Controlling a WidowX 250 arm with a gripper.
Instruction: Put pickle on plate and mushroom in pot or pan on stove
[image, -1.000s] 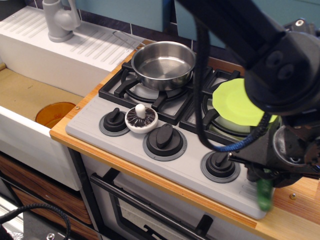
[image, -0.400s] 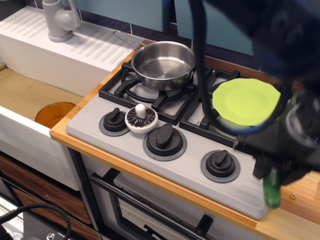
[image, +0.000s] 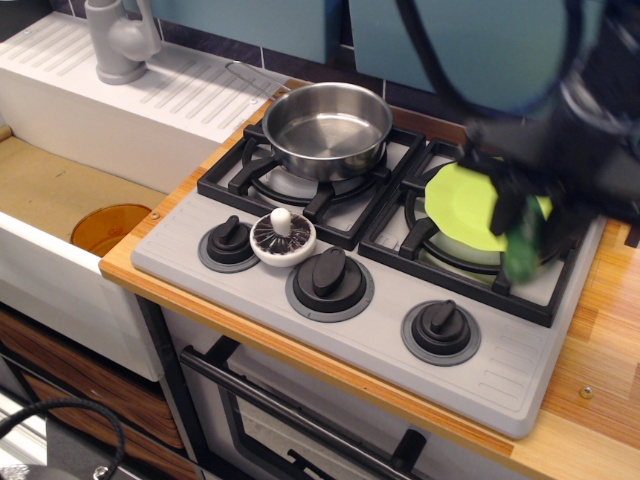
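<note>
The gripper (image: 518, 205) hangs over the right burner, shut on the dark green pickle (image: 522, 250), which points down just above the near right edge of the lime-green plate (image: 465, 205). The plate rests on the right grate of the grey stove (image: 370, 330). The mushroom (image: 283, 238) lies cap down, gills and stem up, on the stove's front panel between the left and middle knobs. The steel pan (image: 326, 128) stands empty on the back left burner.
Three black knobs line the stove front, one at the right (image: 441, 328). An orange dish (image: 110, 228) lies in the sink at left. A grey faucet (image: 118, 40) stands on the white drainboard. Wooden counter (image: 610, 340) runs to the right.
The gripper has lifted the pickle from the stove's front right corner and carried it up and back over the plate's edge. Mushroom, pan and plate have not moved.
</note>
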